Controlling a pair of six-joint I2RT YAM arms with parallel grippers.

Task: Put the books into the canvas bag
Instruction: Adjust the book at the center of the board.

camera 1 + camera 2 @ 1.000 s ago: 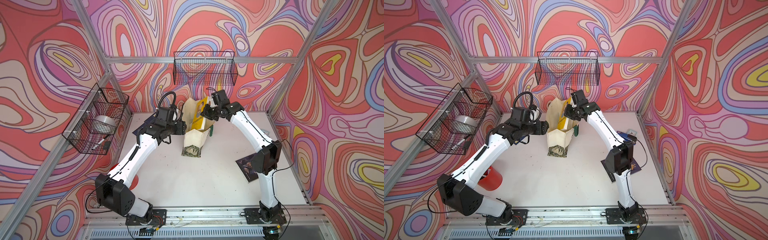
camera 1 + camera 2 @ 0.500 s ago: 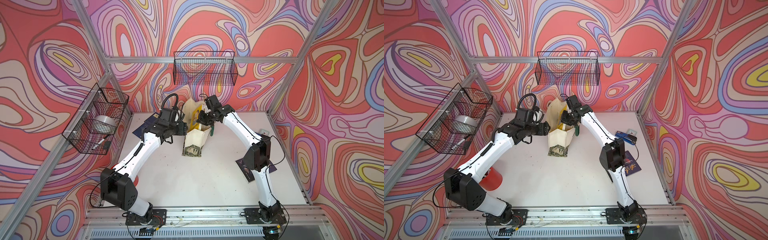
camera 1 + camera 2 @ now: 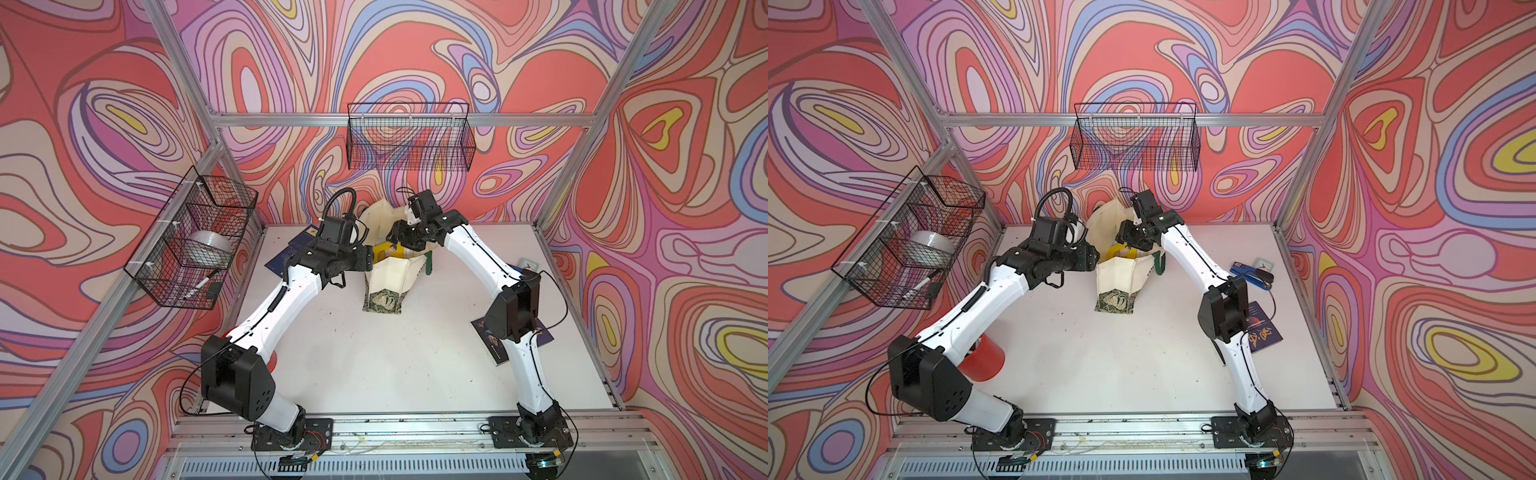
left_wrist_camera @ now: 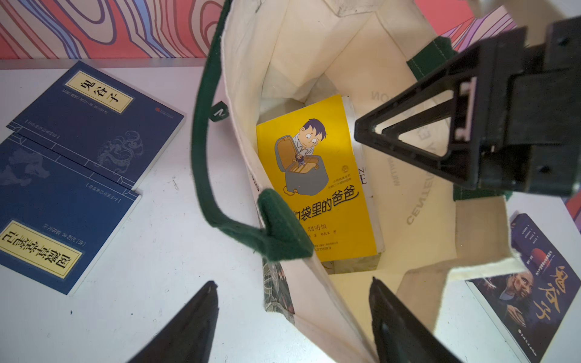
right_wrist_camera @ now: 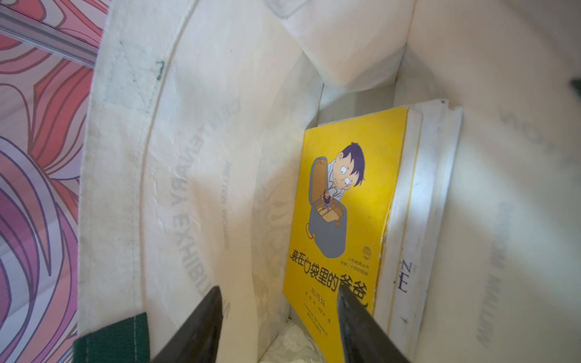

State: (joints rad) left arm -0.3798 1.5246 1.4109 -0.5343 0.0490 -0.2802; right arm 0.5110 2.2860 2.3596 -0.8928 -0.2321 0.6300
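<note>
The cream canvas bag (image 3: 390, 276) (image 3: 1121, 278) stands open at the back of the table. Inside it the yellow book (image 4: 314, 179) (image 5: 342, 201) stands on end against the white book (image 4: 363, 176) (image 5: 421, 220). My right gripper (image 5: 279, 301) (image 3: 395, 241) is open just inside the bag's mouth, above the yellow book and apart from it. My left gripper (image 4: 294, 301) (image 3: 368, 262) is open, its jaws either side of the bag's near wall without pinching it. Two navy books (image 4: 94, 119) (image 4: 56, 213) lie left of the bag. The dark book (image 4: 531, 283) (image 3: 1264, 332) lies at the right.
One black wire basket (image 3: 409, 137) hangs on the back wall and another (image 3: 195, 241), holding a tape roll, on the left wall. A red cup (image 3: 982, 361) stands by the left arm's base. A blue-handled tool (image 3: 1252, 272) lies near the right edge.
My right gripper has opened and let go of the yellow book, which has dropped from above the rim into the bag. The left arm barely moved.
</note>
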